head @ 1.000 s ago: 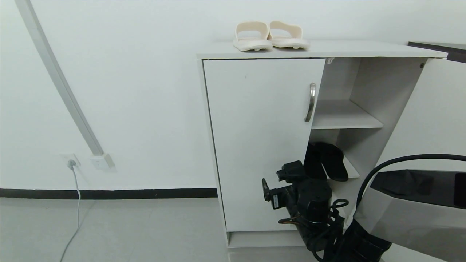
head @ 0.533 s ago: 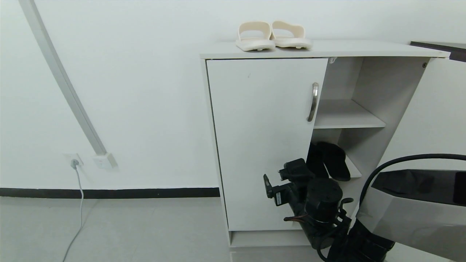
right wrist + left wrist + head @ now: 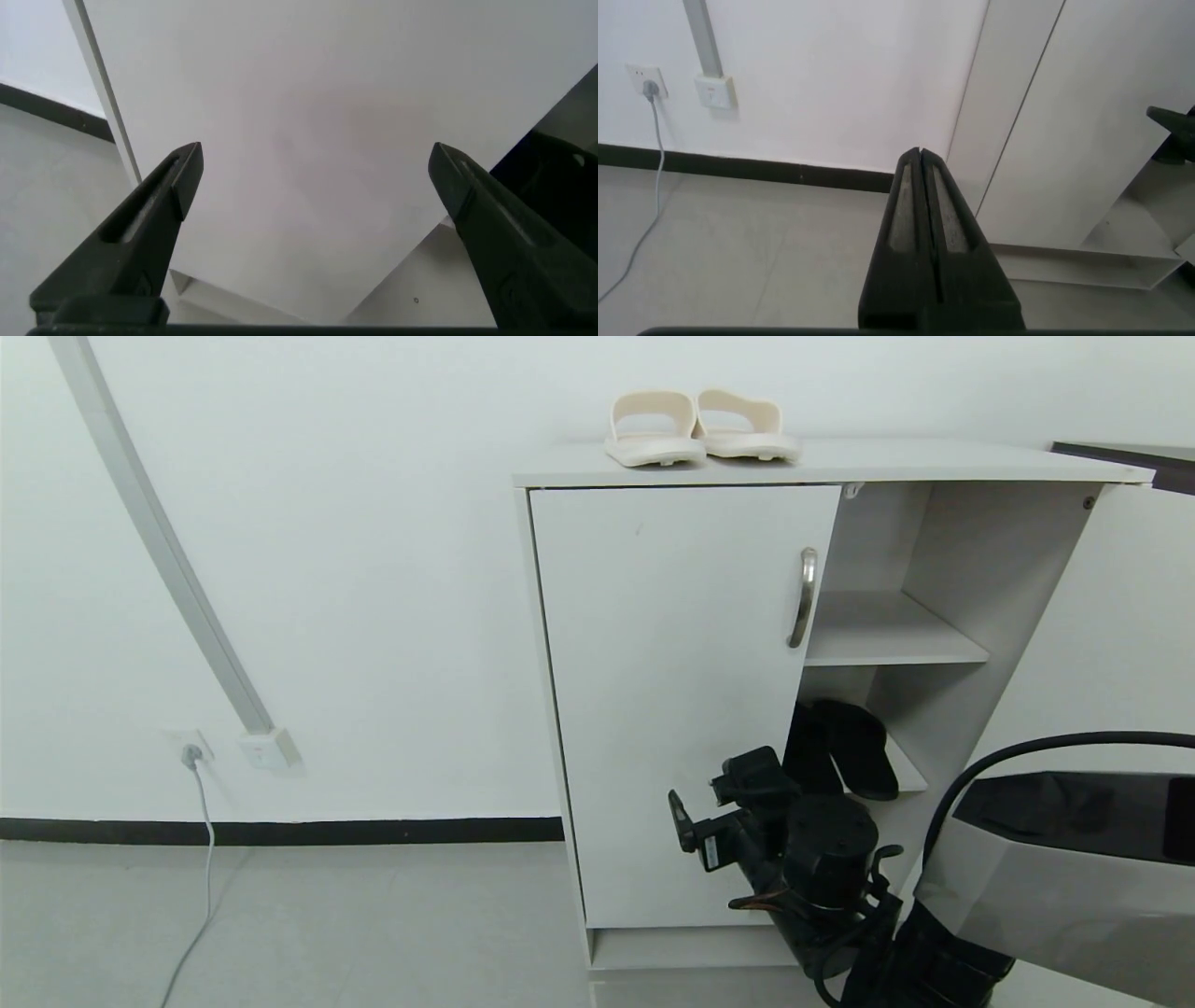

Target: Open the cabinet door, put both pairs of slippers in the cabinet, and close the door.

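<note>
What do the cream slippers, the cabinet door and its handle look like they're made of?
Cream slippers: likely moulded foam or rubber, matte, judging by the thick one-piece soles and straps.
Cabinet door: probably laminated board, smooth matte white with no grain showing.
Handle: looks like brushed metal, silvery with a soft sheen.

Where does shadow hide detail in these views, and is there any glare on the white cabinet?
Head view: the black slippers lie in the shaded lower compartment of the cabinet, their outlines merging; the cream slippers on top are evenly lit. Right wrist view: the closed door behind the open right gripper shows no glare. Left wrist view: the shut left gripper looks dark.
</note>
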You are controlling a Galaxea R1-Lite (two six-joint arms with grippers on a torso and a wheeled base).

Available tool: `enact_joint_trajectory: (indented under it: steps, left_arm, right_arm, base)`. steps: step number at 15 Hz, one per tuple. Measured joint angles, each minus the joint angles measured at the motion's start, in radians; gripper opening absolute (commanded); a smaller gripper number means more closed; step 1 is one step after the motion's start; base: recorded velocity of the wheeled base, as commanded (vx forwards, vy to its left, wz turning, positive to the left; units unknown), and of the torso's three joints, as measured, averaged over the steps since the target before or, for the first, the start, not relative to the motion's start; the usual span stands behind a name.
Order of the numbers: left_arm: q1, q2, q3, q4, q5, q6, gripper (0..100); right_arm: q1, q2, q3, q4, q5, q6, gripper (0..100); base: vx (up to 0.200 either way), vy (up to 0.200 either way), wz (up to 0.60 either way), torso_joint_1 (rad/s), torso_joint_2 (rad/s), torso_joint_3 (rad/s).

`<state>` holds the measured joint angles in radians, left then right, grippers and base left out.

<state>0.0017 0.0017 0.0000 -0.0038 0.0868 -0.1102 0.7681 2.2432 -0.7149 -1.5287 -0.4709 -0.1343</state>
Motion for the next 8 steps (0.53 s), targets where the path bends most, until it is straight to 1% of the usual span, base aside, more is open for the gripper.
enact_joint_trajectory:
  steps: [4, 6, 7, 8]
  left_arm:
    - [-0.001, 0.000, 0.000, 0.000, 0.000, 0.000, 0]
    - [0.000, 0.000, 0.000, 0.000, 0.000, 0.000, 0]
    - [0.000, 0.000, 0.000, -0.002, 0.000, 0.000, 0]
    - [-0.001, 0.000, 0.000, 0.001, 0.000, 0.000, 0]
  right_arm:
    - [-0.006, 0.009, 0.001, -0.017, 0.001, 0.000, 100]
    - [-0.007, 0.014, -0.002, -0.019, 0.001, 0.000, 100]
    - [-0.007, 0.015, -0.004, -0.024, 0.000, 0.000, 100]
    - [-0.007, 0.017, -0.004, -0.015, 0.001, 0.000, 100]
  base:
    - [0.000, 0.000, 0.00, 0.000, 0.00, 0.000]
    - [0.000, 0.000, 0.00, 0.002, -0.21, -0.254]
    - [0.000, 0.000, 0.00, 0.012, -0.13, -0.344]
    - [0.000, 0.000, 0.00, 0.041, -0.38, -0.373]
